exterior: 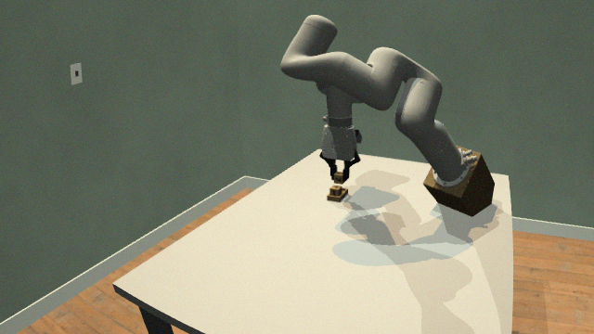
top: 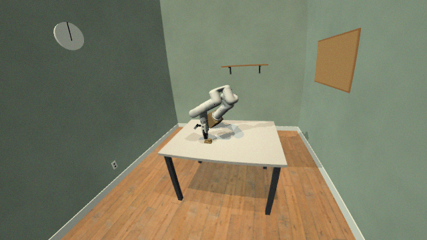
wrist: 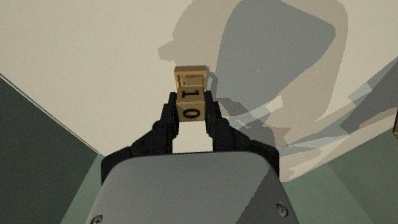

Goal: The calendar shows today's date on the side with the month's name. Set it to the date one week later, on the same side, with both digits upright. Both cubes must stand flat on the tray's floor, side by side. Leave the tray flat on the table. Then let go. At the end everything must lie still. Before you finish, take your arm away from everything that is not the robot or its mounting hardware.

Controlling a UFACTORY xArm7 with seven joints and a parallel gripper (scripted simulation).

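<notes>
My gripper (top: 205,137) (exterior: 340,175) (wrist: 191,101) points down and is shut on a small wooden cube (exterior: 340,178) (wrist: 191,106). The cube hangs a little above the tray, clear of it. In the wrist view one of its faces shows a black 1 and the adjoining face a black 0, both turned sideways. The wooden tray (top: 208,142) (exterior: 336,199) (wrist: 190,68) stands on the table below the fingers. Another cube (exterior: 335,190) sits in the tray; its digit is too small to read. The held cube hides part of the tray in the wrist view. The month's name is not legible.
The white table (top: 247,147) (exterior: 260,260) carries the tray and the arm's wooden base block (top: 213,121) (exterior: 469,195), which stands well to the tray's right in the exterior view. Arm shadows fall across the table beside the tray.
</notes>
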